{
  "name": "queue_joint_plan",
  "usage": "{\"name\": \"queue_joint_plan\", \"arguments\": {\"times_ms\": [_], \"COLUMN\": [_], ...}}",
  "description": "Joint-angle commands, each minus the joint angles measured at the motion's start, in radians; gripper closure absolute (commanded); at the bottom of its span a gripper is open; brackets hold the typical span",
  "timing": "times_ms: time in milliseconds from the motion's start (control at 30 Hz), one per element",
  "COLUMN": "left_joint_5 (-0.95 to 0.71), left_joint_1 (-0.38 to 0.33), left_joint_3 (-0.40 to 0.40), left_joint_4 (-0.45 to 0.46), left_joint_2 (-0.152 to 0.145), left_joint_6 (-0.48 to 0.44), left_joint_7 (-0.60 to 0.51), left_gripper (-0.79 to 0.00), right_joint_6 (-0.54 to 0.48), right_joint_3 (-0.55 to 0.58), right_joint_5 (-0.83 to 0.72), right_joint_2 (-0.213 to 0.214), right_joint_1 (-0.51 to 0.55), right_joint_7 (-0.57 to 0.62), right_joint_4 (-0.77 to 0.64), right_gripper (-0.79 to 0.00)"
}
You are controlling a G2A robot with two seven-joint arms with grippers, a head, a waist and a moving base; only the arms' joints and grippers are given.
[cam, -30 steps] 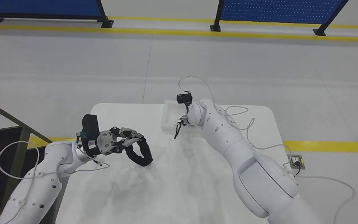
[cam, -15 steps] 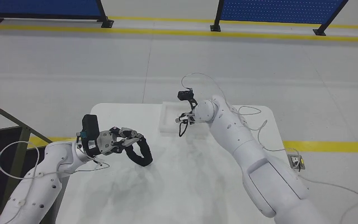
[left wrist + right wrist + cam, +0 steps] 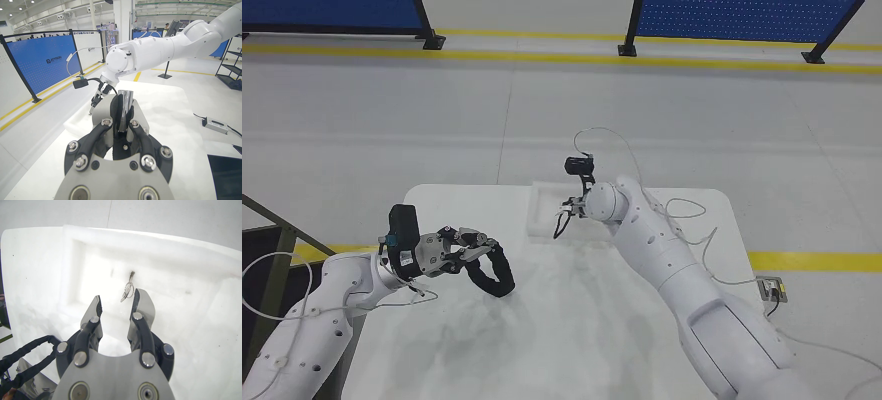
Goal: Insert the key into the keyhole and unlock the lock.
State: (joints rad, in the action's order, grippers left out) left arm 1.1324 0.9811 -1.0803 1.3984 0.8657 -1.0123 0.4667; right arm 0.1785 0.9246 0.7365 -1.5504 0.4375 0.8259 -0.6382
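Note:
In the right wrist view a small silver key (image 3: 127, 292) on a ring lies in the recess of a white foam tray (image 3: 132, 236). My right gripper (image 3: 117, 302) hangs open just above it, with the key near one fingertip (image 3: 136, 298) and untouched. From the top, the right gripper (image 3: 559, 228) sits over the tray (image 3: 540, 215) at the table's far side. My left gripper (image 3: 123, 102) is shut on the lock's chrome cylinder (image 3: 125, 106), whose end faces away from the wrist. The lock's black cable loop (image 3: 500, 275) hangs by the left gripper (image 3: 482, 248) above the table's left part.
The white table (image 3: 572, 330) spreads between the two arms. A grey power adapter (image 3: 215, 125) with cables lies off its right side. Blue barrier panels (image 3: 332, 15) stand on the floor beyond the table.
The right arm's elbow and wrist have shifted right, while its gripper stayed over the foam tray. The left arm holds the lock still.

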Motion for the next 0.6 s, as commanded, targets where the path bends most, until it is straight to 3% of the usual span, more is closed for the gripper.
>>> {"name": "queue_joint_plan", "arguments": {"times_ms": [0,367,567], "left_joint_5": [0.0,0.0,0.0], "left_joint_1": [0.0,0.0,0.0], "left_joint_3": [0.0,0.0,0.0], "left_joint_4": [0.0,0.0,0.0], "left_joint_2": [0.0,0.0,0.0], "left_joint_6": [0.0,0.0,0.0], "left_joint_7": [0.0,0.0,0.0], "left_gripper": [0.0,0.0,0.0], "right_joint_6": [0.02,0.075,0.085], "right_joint_3": [-0.001,-0.009,-0.015], "right_joint_5": [-0.003,-0.043,-0.07], "right_joint_2": [-0.003,-0.036,-0.058], "right_joint_1": [0.001,-0.003,-0.015], "right_joint_7": [-0.006,-0.127,-0.184], "right_joint_4": [0.003,0.082,0.134], "right_gripper": [-0.345,-0.283,-0.292]}}
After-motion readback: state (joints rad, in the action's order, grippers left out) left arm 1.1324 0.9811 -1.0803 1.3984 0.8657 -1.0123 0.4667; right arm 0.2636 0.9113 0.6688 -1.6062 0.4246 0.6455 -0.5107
